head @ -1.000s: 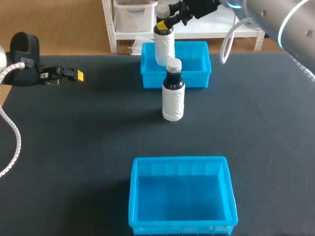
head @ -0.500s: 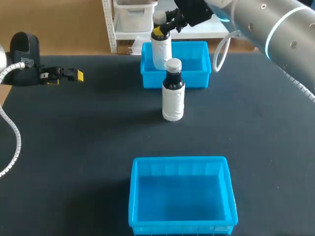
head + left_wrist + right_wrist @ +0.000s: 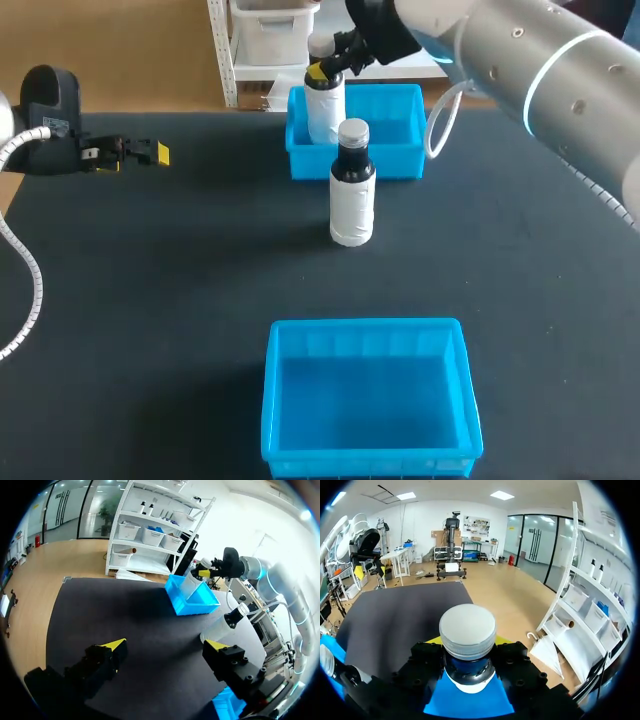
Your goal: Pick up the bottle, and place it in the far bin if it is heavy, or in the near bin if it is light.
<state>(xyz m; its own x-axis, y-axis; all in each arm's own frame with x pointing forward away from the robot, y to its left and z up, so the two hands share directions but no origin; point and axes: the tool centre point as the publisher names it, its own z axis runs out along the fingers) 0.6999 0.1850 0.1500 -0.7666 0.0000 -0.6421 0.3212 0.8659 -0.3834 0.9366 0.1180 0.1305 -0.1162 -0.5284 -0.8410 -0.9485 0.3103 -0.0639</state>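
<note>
The dark surface carries two blue bins and a bottle. The right arm comes in from the robot's right and reaches across to above the far bin. The near bin sits well apart from the far bin, on the robot's side of it. A white held bottle hangs roughly upright at the left end of the far bin, with its lower part inside the walls. I cannot tell whether it touches the bin's floor. A second bottle, white with a dark neck and a grey cap, stands upright just beside the far bin's front wall. The right gripper has its fingers closed around the held bottle's neck, under the cap. The left gripper is well to the left of the far bin, with its fingers spread wide and nothing between them.
</note>
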